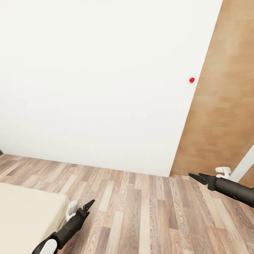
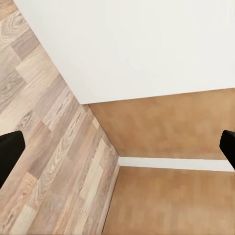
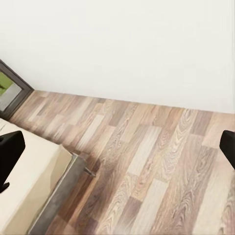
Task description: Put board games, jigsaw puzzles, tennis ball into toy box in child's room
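Bed point(image 1: 28, 208) corner lies near left; both grippers, left point(image 1: 92, 202) and right point(image 1: 194, 175), have fingers spread, empty. Likely travelling; next, turn toward the bed's games.

We see the bed point(image 1: 28, 215) low at our left: beige mattress on a dark grey frame. Its corner point(image 3: 73, 164) seems to stand on the wood-plank floor point(image 1: 141, 204).
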You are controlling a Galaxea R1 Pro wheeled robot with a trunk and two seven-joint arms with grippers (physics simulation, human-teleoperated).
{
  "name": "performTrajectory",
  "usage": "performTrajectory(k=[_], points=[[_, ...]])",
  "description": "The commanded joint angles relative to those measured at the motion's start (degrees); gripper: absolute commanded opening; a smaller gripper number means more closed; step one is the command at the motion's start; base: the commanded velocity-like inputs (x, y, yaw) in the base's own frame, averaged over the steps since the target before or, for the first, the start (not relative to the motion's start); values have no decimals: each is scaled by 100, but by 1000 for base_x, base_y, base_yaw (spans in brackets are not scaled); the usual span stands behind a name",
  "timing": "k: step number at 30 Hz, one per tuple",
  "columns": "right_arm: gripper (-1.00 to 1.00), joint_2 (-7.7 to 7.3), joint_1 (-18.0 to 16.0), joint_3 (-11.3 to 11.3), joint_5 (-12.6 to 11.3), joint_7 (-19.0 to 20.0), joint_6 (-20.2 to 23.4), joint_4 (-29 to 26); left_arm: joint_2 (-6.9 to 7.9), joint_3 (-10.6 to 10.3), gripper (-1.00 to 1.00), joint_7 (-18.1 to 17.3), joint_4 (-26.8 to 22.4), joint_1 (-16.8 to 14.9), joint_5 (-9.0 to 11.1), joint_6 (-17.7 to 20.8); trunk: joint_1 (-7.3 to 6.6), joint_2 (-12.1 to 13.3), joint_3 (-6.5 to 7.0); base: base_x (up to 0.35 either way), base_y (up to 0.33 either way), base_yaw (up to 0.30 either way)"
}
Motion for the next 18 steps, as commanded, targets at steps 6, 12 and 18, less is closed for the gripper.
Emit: performTrajectory(k=[6, 12, 18], points=[[100, 19, -5, -5, -8, 16, 22, 0, 0, 8, 100, -8, -6, -4, 47, 53, 4, -12, -12, 65, -283, 11], [100, 28, -5, -5, -8, 17, 18, 0, 3, 10, 100, -27, -7, -4, 54, 53, 4, -12, -12, 86, -295, 26], [100, 31, -5, -4, -8, 12, 16, 0, 2, 15, 100, -42, -8, -4, 61, 53, 4, -12, -12, 92, -227, 141]])
